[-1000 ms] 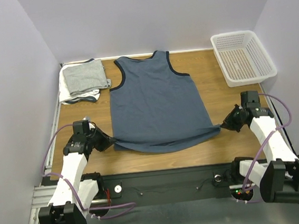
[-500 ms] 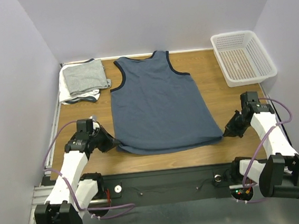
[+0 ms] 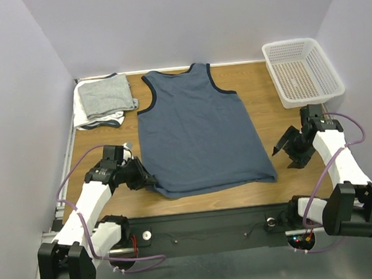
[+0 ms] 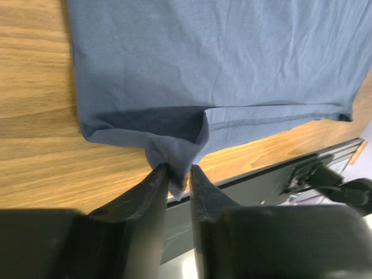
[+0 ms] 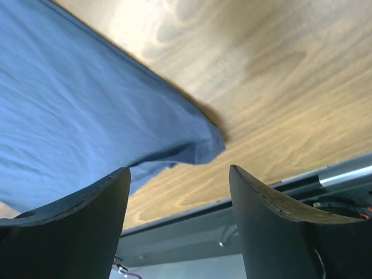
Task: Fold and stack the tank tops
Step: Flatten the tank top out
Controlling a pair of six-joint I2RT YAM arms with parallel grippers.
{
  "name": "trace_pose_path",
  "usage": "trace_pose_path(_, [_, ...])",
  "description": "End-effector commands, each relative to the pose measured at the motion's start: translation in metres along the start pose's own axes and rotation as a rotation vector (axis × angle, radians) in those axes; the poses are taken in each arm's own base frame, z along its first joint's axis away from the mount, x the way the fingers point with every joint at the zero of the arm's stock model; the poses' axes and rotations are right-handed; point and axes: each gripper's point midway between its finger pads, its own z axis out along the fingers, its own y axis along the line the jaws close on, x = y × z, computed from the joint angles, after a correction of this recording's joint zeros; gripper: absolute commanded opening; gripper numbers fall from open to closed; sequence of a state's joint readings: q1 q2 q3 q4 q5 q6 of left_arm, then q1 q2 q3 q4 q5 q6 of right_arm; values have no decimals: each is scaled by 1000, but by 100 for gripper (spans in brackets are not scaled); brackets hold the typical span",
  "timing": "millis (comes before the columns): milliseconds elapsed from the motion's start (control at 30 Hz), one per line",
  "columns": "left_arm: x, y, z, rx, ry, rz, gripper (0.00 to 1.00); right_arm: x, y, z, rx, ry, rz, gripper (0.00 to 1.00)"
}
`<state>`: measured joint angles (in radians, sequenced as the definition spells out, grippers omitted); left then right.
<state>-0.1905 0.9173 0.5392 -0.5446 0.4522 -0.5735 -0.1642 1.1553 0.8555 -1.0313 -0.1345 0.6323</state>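
The slate-blue tank top (image 3: 198, 132) lies spread flat on the wooden table, neck toward the far wall. My left gripper (image 3: 149, 180) is at its near left hem corner. In the left wrist view the fingers (image 4: 157, 186) stand slightly apart, so the left gripper (image 4: 179, 168) is nearly shut, with the bunched corner of the blue cloth (image 4: 221, 58) still between the tips. My right gripper (image 3: 285, 158) hangs wide open just right of the near right hem corner. The right wrist view shows that gripper (image 5: 179, 170) empty and the corner (image 5: 87, 116) lying free on the wood.
A folded light grey tank top (image 3: 106, 98) rests on a folded white one (image 3: 81, 116) at the far left. A white perforated basket (image 3: 289, 44) stands at the far right. The black front rail (image 3: 207, 223) runs just below the hem.
Only the right gripper went from shut to open. The right one let go of the right hem corner and backed off. The left arm slid right, and the stretched hem went slack.
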Motion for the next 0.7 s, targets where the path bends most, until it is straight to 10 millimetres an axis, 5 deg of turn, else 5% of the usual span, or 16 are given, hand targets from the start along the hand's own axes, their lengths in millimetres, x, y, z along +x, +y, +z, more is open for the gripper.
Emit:
trace_pose_path(0, [-5,-13,-7,34,-5,46,10,-21,21,-2,-87,-78,-2,73])
trace_pose_path(33, [-7,-13,-7,26,-11,45,0,-20,28,0,-128,-67,2,72])
trace_pose_path(333, [-9,-13,-7,24,-9,56,1,-67,102,22,-311,-184,-66,63])
trace_pose_path(533, [-6,-11,-11,19,-19,81,50,-114,170,25,-288,-341,-226,63])
trace_pose_path(667, [-3,-22,-12,105,-31,128,58,-150,192,27,-252,-441,-294,66])
